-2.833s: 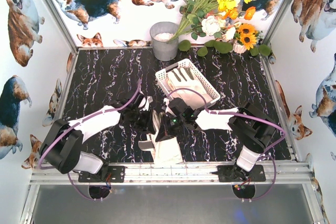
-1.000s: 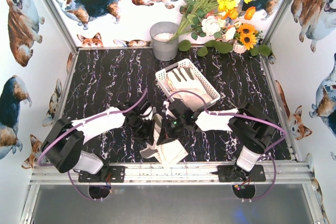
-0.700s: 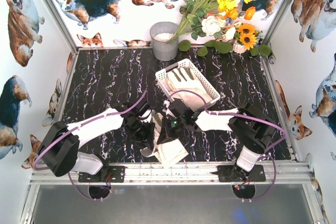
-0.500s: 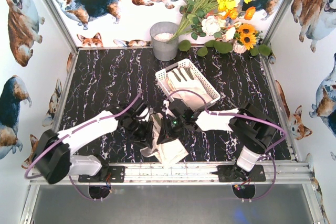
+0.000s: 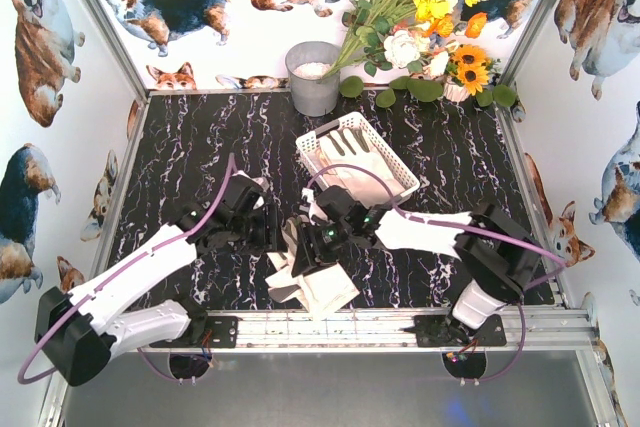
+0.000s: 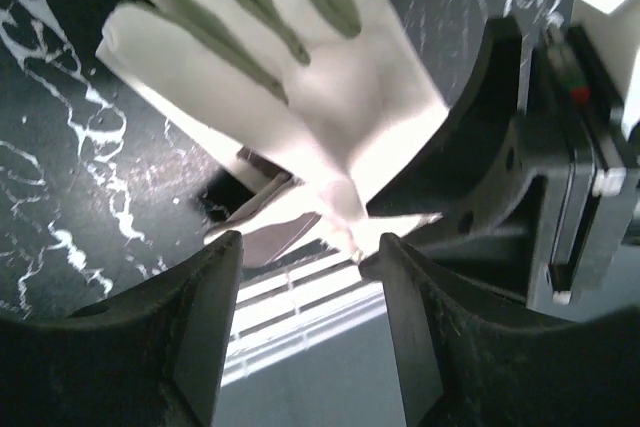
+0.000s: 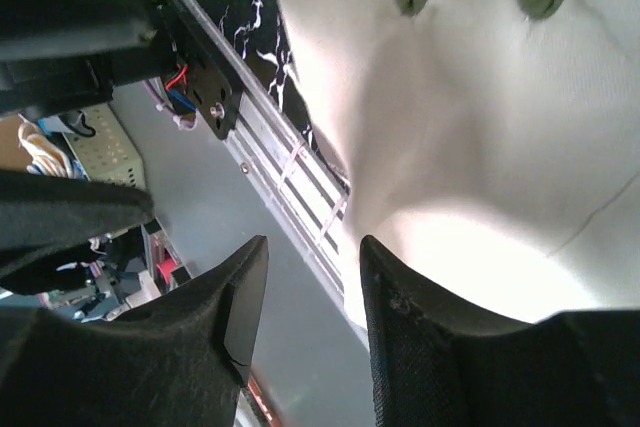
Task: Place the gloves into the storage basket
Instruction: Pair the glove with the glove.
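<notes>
One lattice basket [image 5: 393, 156] holding cream gloves [image 5: 355, 162]; grey-striped gloves [image 5: 315, 282], number unclear, heaped at near edge of table [image 5: 200, 147]; left gripper [image 6: 310, 242] and right gripper [image 7: 312, 247] jaws parted, empty.

No text, label, brand mark or number can be read in any of the three views.

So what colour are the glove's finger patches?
Grey-green, on the white glove; best in left wrist view.
</notes>
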`<move>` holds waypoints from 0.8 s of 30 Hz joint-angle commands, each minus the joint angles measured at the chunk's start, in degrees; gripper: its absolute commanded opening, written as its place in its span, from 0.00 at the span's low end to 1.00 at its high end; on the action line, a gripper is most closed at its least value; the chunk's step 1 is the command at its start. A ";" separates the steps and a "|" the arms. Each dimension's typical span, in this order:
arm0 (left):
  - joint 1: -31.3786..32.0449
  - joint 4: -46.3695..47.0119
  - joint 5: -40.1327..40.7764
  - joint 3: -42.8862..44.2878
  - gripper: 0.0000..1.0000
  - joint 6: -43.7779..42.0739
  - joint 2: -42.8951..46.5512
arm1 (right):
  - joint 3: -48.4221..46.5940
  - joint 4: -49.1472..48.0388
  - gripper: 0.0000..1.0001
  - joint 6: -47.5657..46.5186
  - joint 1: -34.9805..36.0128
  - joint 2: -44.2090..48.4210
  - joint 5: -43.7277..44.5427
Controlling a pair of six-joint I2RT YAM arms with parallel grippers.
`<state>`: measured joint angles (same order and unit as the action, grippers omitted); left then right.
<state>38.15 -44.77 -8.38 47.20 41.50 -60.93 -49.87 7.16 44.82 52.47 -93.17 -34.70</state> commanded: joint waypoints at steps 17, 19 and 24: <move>-1.31 20.57 1.09 -9.02 0.25 8.25 -1.78 | -5.21 7.59 0.09 -4.61 1.94 1.66 0.78; -1.30 19.29 1.13 -8.04 0.26 8.10 -1.59 | -5.49 7.28 0.08 -4.54 1.87 1.18 0.58; -1.31 14.52 1.40 -4.99 0.26 7.91 0.08 | -5.93 5.77 0.05 -3.59 1.89 -0.49 -0.90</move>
<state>37.41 -28.01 -6.85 38.87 49.34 -62.74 -53.12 16.64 40.66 54.17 -92.99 -33.50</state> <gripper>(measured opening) 0.256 0.057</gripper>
